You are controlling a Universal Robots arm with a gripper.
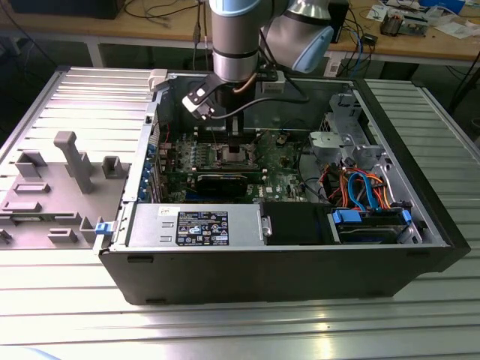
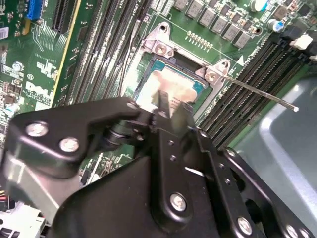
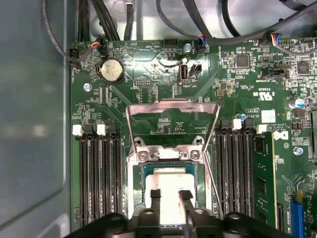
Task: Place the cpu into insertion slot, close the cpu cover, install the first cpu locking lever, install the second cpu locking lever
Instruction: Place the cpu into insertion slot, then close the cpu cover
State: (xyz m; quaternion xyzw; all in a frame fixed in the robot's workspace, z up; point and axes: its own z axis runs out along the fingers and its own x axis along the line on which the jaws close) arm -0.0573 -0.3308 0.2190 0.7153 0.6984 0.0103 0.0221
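The cpu (image 3: 171,186) is a silver-grey square lying in the insertion slot (image 3: 140,186) on the green motherboard (image 3: 148,59), also seen in the second wrist view as cpu (image 2: 171,82). The cpu cover (image 3: 172,105) stands raised behind the slot, its frame open. A thin locking lever (image 2: 257,91) sticks out unlatched beside the slot. My gripper (image 3: 170,198) hovers right over the cpu, its fingers (image 3: 155,199) a narrow gap apart with nothing between them. In the exterior view the gripper (image 1: 238,144) reaches down into the case above the slot.
The motherboard lies inside an open black computer case (image 1: 262,277). Long black memory slots (image 3: 96,173) flank the socket on both sides. Cables (image 1: 360,187), a drive bay and a power supply (image 1: 195,225) crowd the exterior view's right and front. A grey fixture (image 1: 67,161) stands outside at the left.
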